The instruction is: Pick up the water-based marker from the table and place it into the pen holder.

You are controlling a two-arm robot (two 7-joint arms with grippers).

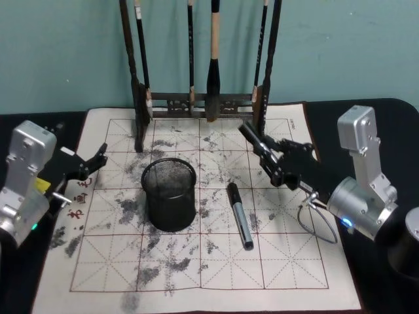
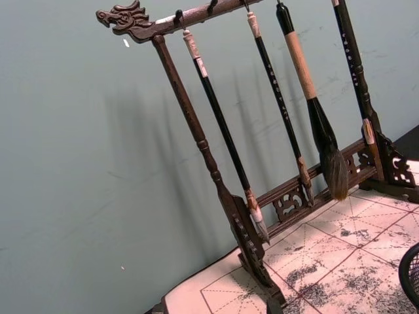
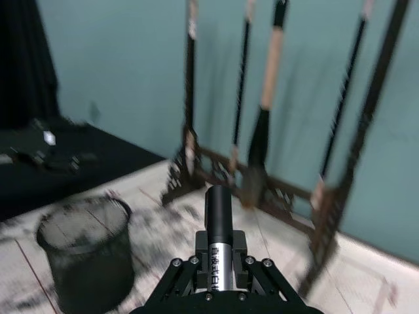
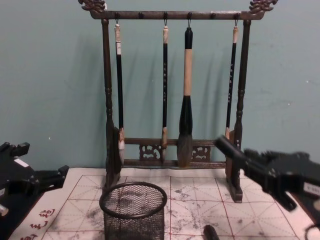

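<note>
1. The right gripper (image 1: 275, 163) is clamped on the marker (image 1: 256, 142). In the right wrist view its fingers (image 3: 190, 268) close on the silver barrel, and the black cap sticks out ahead.
2. The marker is off the mat (image 1: 288, 261), in the air on the right side. It lies close to level and its cap points far-left towards the brush rack (image 1: 196, 103).
3. The pen holder (image 1: 170, 209) stands upright on the mat, to the left of the gripper and a little nearer. The marker is not over its opening.
4. Risk: because the marker is so flat, letting go over the cup would probably lay it across the rim or bounce it off. It looks as if it needs tipping end-down first.
5. Risk: the mesh cup looks light, so a knock against its rim could slide or topple it.
6. Risk: the cap is near the rack's right post, and a wide swing could hit the hanging brushes.
7. A second marker (image 1: 239, 217) lies on the mat between the cup and the gripper, and a low pass could knock it.
8. The left gripper (image 1: 97, 160) waits at the mat's left edge with its fingers apart, holding nothing.
</note>
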